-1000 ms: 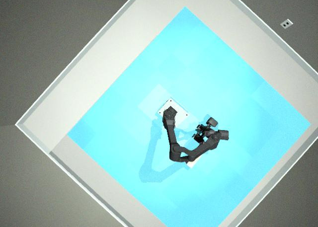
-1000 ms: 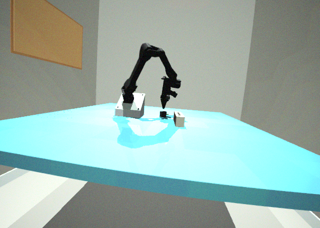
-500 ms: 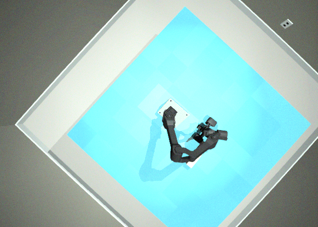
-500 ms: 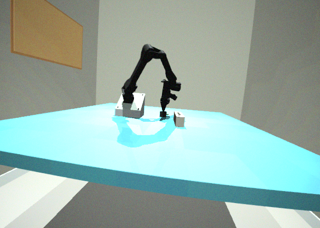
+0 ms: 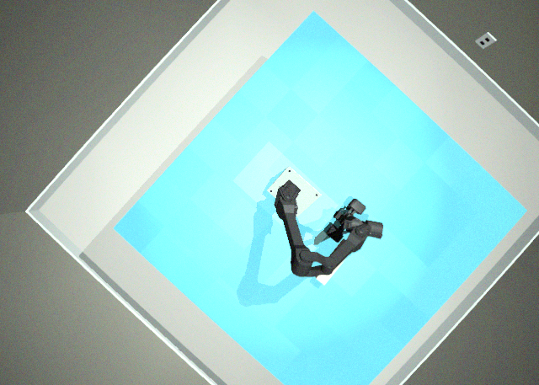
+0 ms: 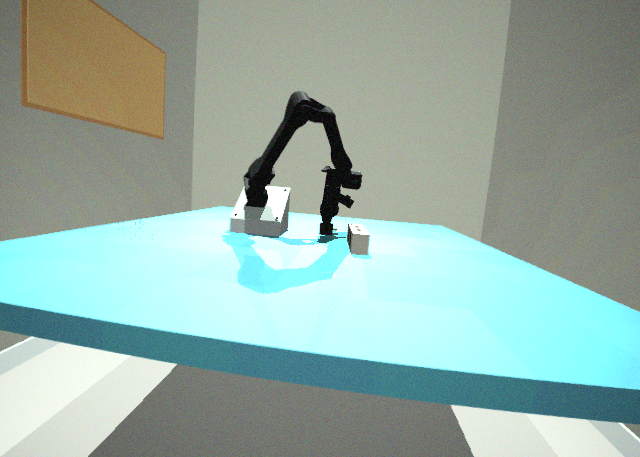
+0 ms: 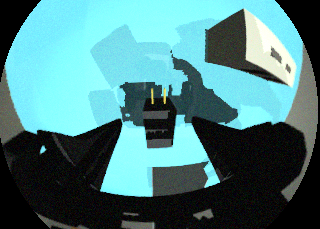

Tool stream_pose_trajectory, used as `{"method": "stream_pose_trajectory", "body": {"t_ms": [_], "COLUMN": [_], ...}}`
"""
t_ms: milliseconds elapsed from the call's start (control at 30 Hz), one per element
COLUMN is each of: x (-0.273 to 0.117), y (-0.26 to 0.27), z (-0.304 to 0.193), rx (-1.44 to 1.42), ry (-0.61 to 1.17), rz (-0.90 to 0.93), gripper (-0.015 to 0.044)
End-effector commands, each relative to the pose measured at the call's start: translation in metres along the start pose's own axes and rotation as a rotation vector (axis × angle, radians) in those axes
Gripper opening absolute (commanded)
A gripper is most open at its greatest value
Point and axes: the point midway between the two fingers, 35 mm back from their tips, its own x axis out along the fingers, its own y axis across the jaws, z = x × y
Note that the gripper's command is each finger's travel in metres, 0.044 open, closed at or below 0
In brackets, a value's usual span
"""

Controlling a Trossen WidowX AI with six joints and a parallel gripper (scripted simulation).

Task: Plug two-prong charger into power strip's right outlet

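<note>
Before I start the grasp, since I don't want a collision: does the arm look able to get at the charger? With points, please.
Probably yes: the open fingers stand either side of the charger point(image 7: 159, 124), with nothing visible between.

Tabletop: smooth, matt. Charger prongs: brass-like metal. Arm: matt, dark.

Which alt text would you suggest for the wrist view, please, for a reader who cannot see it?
A black two-prong charger, its yellow prongs pointing away from the camera, sits between the wide-open fingers of the gripper, which holds nothing. A pale power strip with dark slots lies at upper right on a bright cyan tabletop.
</note>
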Motion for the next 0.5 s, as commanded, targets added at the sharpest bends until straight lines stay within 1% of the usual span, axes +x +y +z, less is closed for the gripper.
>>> {"method": "stream_pose_trajectory", "body": {"t_ms": [0,167,467], "x": [0.0074,0.0113,0.0085], "y": [-0.0009,-0.0012,-0.0007], "z": [-0.0019,-0.0019,-0.0004], "rx": [-0.01,-0.01,0.0], "ry": [0.003,0.003,0.002], "rz": [-0.008,-0.008,-0.002], "gripper": [0.044,0.044,0.0204]}}
